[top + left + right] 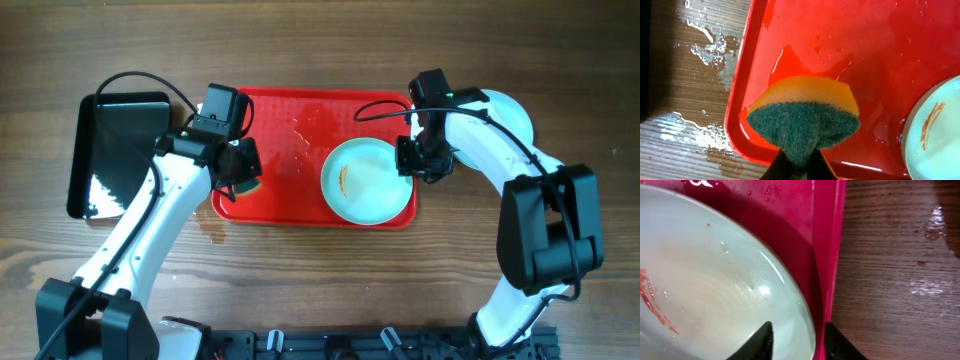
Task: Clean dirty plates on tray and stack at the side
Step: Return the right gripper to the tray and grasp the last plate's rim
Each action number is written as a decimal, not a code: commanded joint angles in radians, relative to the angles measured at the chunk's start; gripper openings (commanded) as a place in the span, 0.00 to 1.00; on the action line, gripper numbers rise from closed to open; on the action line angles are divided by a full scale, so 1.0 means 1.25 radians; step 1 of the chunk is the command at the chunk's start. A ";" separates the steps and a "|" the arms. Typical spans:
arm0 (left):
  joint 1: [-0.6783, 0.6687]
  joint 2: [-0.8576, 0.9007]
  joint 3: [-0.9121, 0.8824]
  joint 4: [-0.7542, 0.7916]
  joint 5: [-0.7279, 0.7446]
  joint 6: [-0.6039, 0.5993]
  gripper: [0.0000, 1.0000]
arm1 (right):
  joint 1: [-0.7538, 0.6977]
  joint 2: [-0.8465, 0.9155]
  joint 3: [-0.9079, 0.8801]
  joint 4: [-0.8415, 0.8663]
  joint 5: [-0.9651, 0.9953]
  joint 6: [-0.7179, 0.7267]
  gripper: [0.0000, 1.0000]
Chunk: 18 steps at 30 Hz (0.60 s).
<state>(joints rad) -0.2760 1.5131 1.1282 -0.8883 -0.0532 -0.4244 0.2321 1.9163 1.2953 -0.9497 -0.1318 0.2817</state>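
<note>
- Left fingers pinched tight on a sponge over the tray, lower left corner.
- Right fingers parted, straddling the smeared plate rim at frame bottom.

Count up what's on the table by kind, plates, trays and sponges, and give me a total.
plates: 2
trays: 2, the red tray and the black tray
sponge: 1
Total: 5
</note>
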 commanded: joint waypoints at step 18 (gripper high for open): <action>-0.002 0.006 -0.007 0.011 0.009 -0.008 0.04 | 0.000 -0.020 -0.076 0.078 -0.121 0.016 0.05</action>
<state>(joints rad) -0.2760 1.5131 1.1282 -0.8810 -0.0532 -0.4244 0.2314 1.8961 1.2007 -0.8722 -0.2153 0.2909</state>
